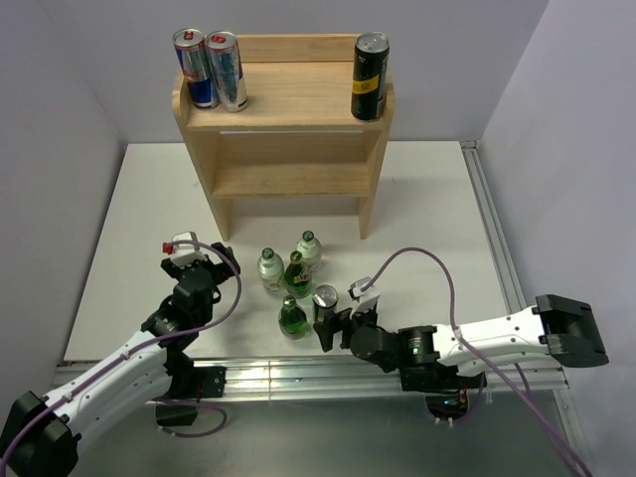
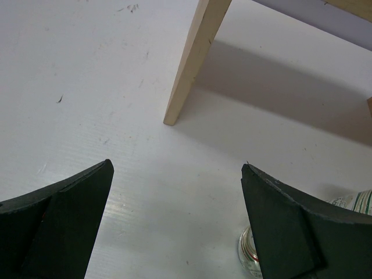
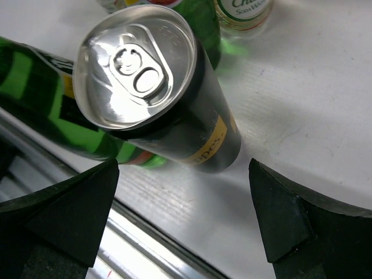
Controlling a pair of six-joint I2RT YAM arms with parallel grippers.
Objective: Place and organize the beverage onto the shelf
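The light-wood shelf (image 1: 288,109) stands at the back; its top tier holds two blue-and-silver cans (image 1: 209,68) on the left and a black-and-yellow can (image 1: 370,77) on the right. Several green and clear bottles (image 1: 294,274) stand grouped on the table in front, with a black can (image 1: 325,301) beside them. My right gripper (image 1: 333,321) is open right next to that can. In the right wrist view the black can (image 3: 157,87) stands just ahead of the open gripper (image 3: 183,167), not between the fingers. My left gripper (image 1: 223,256) is open and empty over bare table (image 2: 175,167).
A shelf leg (image 2: 187,70) rises ahead of the left gripper. A clear bottle (image 2: 249,251) peeks from behind its right finger. Green bottles (image 3: 52,110) stand close behind the black can. The metal rail (image 1: 298,376) runs along the table's near edge.
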